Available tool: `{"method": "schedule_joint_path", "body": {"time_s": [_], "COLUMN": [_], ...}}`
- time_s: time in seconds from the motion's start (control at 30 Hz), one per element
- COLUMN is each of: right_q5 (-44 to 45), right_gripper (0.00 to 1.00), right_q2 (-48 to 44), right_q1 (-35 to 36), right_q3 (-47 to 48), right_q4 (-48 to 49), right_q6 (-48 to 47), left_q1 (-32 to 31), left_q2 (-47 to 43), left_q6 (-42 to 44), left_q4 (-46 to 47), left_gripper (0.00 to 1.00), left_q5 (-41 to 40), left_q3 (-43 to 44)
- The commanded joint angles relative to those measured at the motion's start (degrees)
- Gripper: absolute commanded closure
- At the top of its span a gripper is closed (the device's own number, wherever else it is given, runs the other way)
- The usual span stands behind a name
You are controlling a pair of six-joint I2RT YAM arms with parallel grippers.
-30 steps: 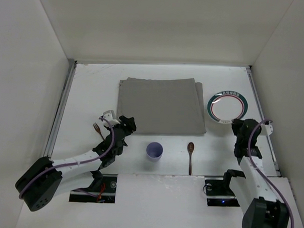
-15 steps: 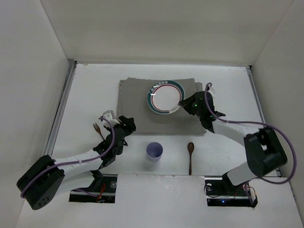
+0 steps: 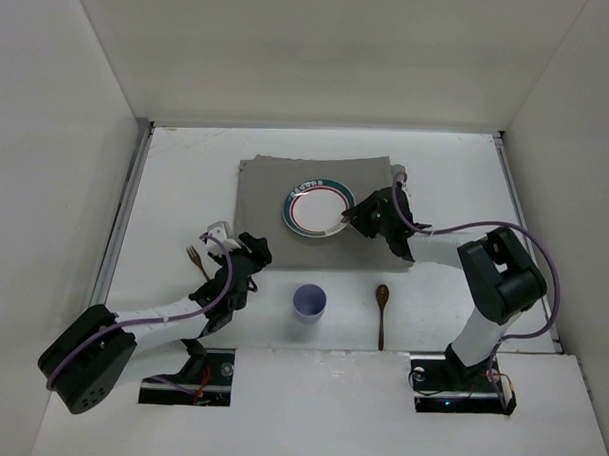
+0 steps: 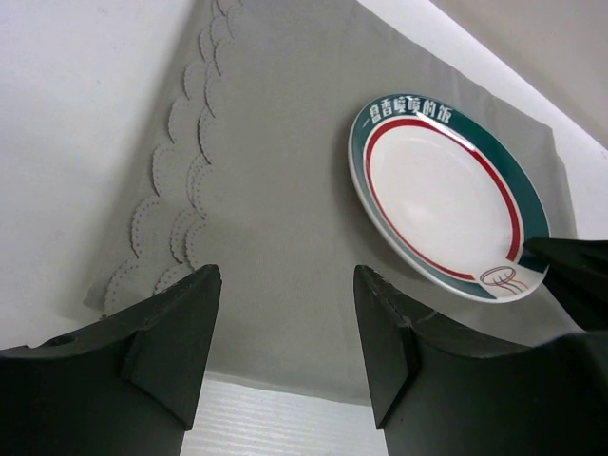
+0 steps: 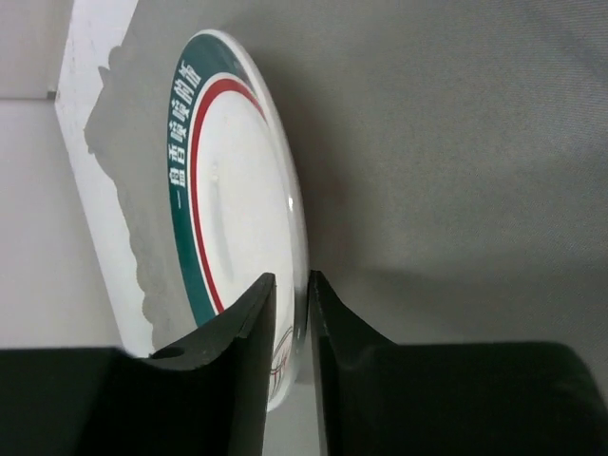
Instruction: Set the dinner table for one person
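Top view, plate: the green-rimmed plate (image 3: pixel 316 206) is over the grey mat (image 3: pixel 269 237), mid-width on the dinner table (image 3: pixel 176 174), toward its far edge.
Top view, right gripper (image 3: pixel 357 216): at the plate's right rim.
Top view, unplaced: fork (image 3: pixel 194 258) toward the left edge, purple cup (image 3: pixel 309 302) and wooden spoon (image 3: pixel 382 313) by the near edge, all off the mat.
Left wrist, left gripper (image 4: pixel 290 332): fingers spread, nothing between them, facing the mat.
Right wrist, grip: fingers slightly open around the plate's rim, and the plate looks tilted.
Progress: the plate looks nearly placed. The fork, spoon and cup are not yet set.
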Motion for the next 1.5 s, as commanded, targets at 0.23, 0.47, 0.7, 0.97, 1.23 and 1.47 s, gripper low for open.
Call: {"method": "schedule_joint_path", "body": {"time_s": [0.23, 0.47, 0.7, 0.97, 1.23, 1.47], "right_q5": [2.5, 5.2, 5.5, 6.6, 6.8, 8.0], "right_gripper": [0.3, 0.32, 0.76, 0.38, 0.42, 0.7], "right_q2": [-8.9, -22.6, -30.9, -28.4, -22.5, -17.1], "right_q1": [0.5, 4.2, 17.5, 31.1, 34.5, 35.4], "right_q3": [-2.6, -5.1, 1.8, 10.3, 11.3, 12.5], "right_q4": [-5.4, -17.8, -33.5, -47.7, -49.9, -48.3], "right_q6": [-6.0, -17.4, -30.9, -36.7, -37.8, -37.3], "left_q1": [0.7, 0.8, 0.7, 0.7, 0.6, 0.3], "left_q2": [0.9, 0.9, 3.3, 4.6, 2.7, 2.9], "left_q6": [-0.5, -0.5, 0.0, -0.1, -0.4, -0.4], "left_q4": [3.2, 3.2, 3.2, 3.5, 3.3, 3.2], "left_gripper": [0.44, 0.44, 0.45, 0.45, 0.45, 0.45], "left_q5": [-0.1, -0.2, 0.0, 0.0, 0.0, 0.0], "left_q3": [0.5, 0.6, 2.0, 2.0, 1.3, 1.6]}}
